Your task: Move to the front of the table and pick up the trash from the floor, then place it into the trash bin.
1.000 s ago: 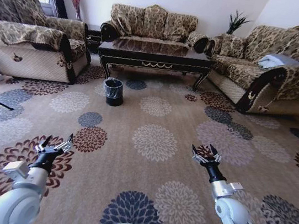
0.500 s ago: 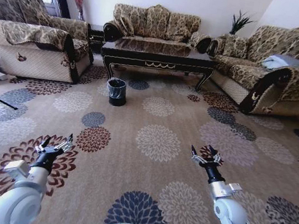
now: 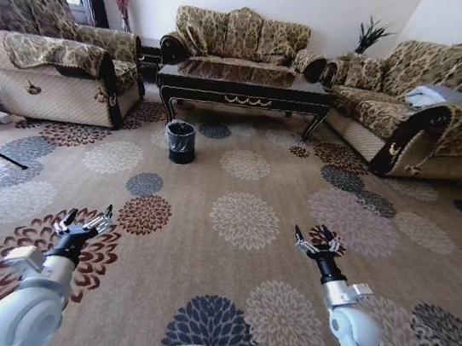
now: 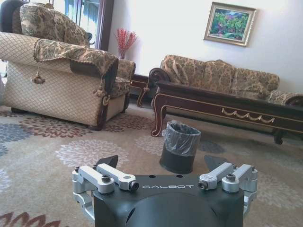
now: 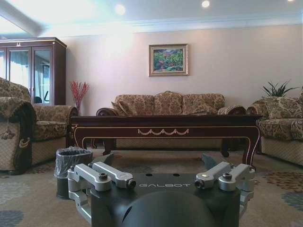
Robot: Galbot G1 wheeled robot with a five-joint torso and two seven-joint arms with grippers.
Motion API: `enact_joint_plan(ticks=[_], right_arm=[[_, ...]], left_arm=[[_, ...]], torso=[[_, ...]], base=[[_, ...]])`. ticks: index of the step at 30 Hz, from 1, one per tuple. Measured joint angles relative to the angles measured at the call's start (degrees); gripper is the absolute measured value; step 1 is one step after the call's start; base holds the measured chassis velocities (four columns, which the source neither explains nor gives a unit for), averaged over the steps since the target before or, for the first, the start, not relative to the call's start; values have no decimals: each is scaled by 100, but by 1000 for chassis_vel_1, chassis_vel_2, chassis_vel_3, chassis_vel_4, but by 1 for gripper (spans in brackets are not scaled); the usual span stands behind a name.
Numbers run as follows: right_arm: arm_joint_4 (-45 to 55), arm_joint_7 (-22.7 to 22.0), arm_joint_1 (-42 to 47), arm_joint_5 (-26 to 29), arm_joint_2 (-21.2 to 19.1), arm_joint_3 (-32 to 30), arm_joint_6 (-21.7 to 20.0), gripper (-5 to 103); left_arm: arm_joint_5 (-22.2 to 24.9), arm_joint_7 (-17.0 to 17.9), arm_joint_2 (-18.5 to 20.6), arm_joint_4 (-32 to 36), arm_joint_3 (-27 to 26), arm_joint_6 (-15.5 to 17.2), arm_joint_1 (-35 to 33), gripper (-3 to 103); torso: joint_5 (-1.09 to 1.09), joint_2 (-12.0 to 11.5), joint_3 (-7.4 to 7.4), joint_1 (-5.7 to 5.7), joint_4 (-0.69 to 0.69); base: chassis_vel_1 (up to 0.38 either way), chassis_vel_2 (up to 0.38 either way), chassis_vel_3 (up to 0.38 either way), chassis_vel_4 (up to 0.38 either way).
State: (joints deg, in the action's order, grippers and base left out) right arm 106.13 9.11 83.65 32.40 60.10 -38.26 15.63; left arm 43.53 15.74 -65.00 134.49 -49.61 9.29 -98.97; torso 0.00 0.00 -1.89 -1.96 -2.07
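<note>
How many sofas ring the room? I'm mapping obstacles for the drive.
3: one sofa on the left, one against the back wall behind the table, one on the right. More may lie outside the view.

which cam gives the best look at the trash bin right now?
Left wrist view: the trash bin stands near and whole, liner folded over its rim, beside the table leg. Right wrist view has it at the edge, partly behind the right hand. Head view shows it small and far.

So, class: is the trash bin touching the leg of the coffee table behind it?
Apart. In the head view the trash bin stands on the carpet in front of the table, with a strip of floor between it and the nearest leg.
</note>
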Motion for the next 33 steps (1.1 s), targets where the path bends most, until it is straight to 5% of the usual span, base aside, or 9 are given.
enact_joint_plan(ticks=[13,33], right_arm=[[14,9,26,-19,40,13,12,100],[-21,16,15,-51,103,54,19,100]], left_arm=[[224,-215,14,73,-62,-85,-75,100],[272,-675,76,-20,-112,-126,-42,100]], torso=[[0,73,-72,-3,0],[0,547,-530,-13,0]], base=[[0,0,0,0],[0,0,0,0]])
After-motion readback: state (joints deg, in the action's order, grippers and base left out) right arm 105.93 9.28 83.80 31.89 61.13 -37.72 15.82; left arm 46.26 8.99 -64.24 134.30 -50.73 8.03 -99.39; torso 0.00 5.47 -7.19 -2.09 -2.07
